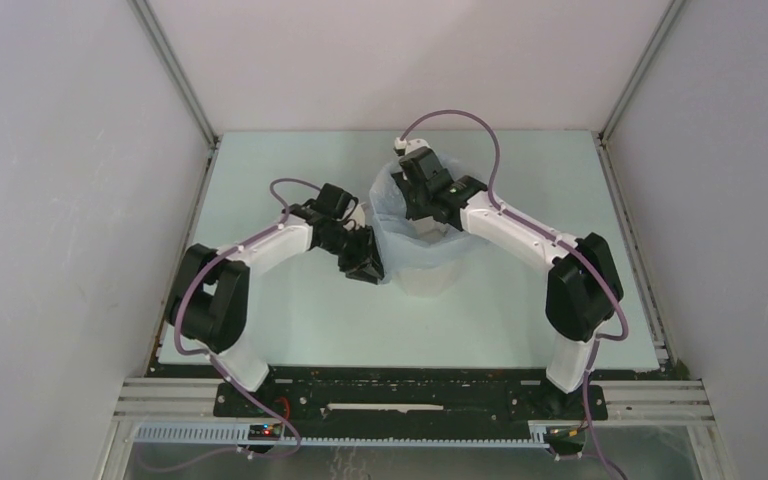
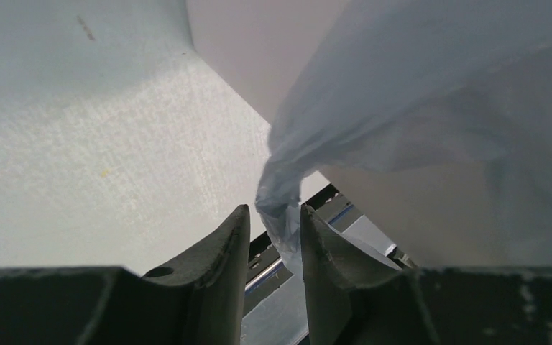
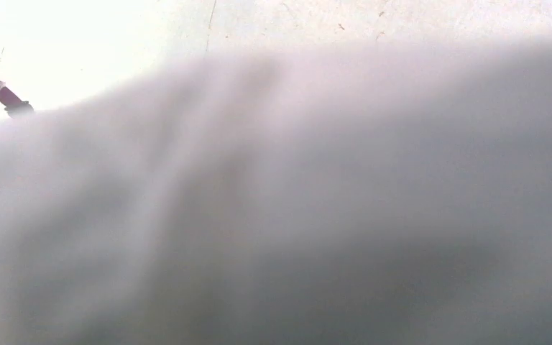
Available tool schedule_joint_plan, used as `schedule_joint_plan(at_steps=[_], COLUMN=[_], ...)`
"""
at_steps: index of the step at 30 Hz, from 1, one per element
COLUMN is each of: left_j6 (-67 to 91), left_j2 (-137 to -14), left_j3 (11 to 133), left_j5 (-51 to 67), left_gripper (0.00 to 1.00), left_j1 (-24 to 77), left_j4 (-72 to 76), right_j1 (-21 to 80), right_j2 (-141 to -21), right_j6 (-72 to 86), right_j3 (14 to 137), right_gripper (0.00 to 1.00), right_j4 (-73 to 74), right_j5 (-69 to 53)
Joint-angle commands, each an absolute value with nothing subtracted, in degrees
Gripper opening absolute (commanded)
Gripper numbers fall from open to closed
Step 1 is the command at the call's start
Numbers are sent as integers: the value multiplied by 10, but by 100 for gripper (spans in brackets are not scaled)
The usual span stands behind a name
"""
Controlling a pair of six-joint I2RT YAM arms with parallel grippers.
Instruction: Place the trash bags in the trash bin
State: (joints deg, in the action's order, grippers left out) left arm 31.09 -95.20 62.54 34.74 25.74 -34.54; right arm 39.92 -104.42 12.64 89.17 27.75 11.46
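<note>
The trash bin (image 1: pixel 428 270) stands upright at mid-table, its white wall (image 2: pixel 431 215) close to my left wrist camera. The pale blue trash bag (image 1: pixel 388 200) is draped over the bin's mouth and hangs down its left side. My left gripper (image 1: pixel 367 266) sits low against the bin's left side. In the left wrist view the left gripper (image 2: pixel 273 210) is open, and a twisted corner of the bag (image 2: pixel 280 201) hangs between its fingers, against the right one. My right gripper (image 1: pixel 423 188) reaches down into the bin's mouth from the right, fingers hidden. Blurred bag film (image 3: pixel 295 215) covers the right wrist view.
The pale table (image 1: pixel 290 320) is boxed in by white walls on the left, back and right. A black rail (image 1: pixel 410 385) carrying both arm bases runs along the near edge. The right arm's purple cable (image 1: pixel 460 115) loops above the bin.
</note>
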Motion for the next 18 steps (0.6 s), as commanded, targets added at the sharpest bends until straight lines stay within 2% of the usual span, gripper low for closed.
schedule_joint_plan(at_steps=[1,4,12,18], left_j6=[350,377,398,393], left_j2=[-914,-903,-879,-874], left_j3=[611,597,578,576], left_j5=[344,330,302,302], left_gripper=[38,38,40,43], left_j1=[277,282,283,283], left_j4=[-299,-269,-241,-245], right_j1=[402,394,398,402], right_j2=[-1019,-976,-927,-965], right_j6=[119,126,130,128], right_j3=[896,891,885,874], right_gripper=[58,66,69,71], right_j4=[267,315,389,395], right_j5=[104,86,54,46])
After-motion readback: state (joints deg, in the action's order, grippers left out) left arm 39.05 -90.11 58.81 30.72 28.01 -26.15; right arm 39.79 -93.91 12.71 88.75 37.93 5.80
